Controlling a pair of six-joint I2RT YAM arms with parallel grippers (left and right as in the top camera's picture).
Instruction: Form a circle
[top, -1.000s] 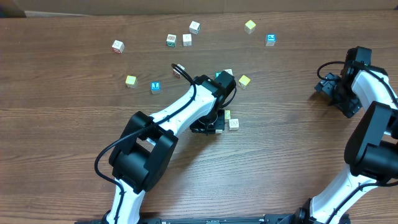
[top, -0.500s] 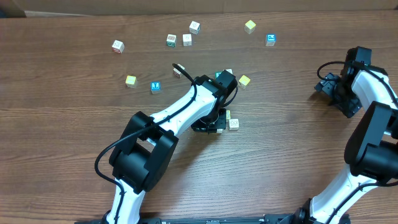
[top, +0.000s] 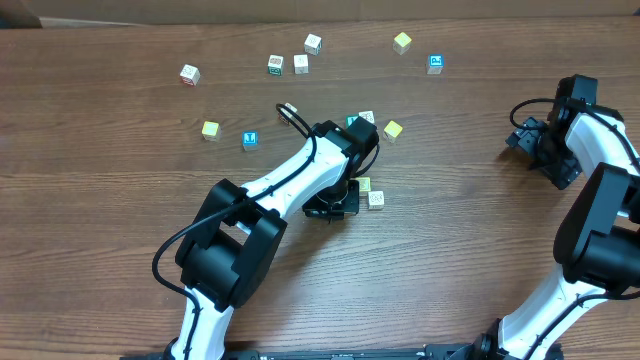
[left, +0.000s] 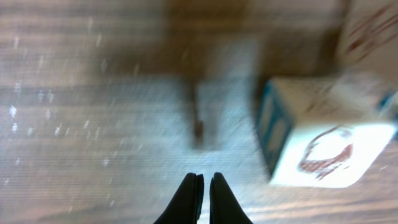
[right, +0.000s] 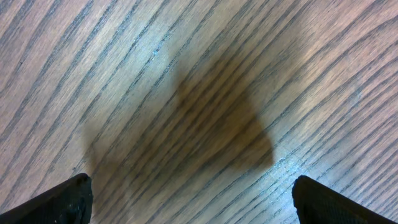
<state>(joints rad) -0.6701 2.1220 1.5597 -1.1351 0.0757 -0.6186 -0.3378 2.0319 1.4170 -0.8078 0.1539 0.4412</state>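
On the wood bench (top: 100, 200), the left fingers (left: 189, 199) are pinched shut and empty, the cube (top: 375, 198) just ahead to their right, so a light sideways nudge looks best; the right fingers (right: 62, 202) gape wide, holding nothing.

Bright, sharp overhead; badly blurred at left wrist; soft dark shadow on table (right: 323, 56) at right wrist.

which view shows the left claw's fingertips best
The left wrist view: the left claw sits bottom centre, its two dark fingertips pressed together with nothing between them, beside a blurred white picture cube. Overhead shows only its dark body, mostly hidden under the arm. The right wrist view shows none of it.
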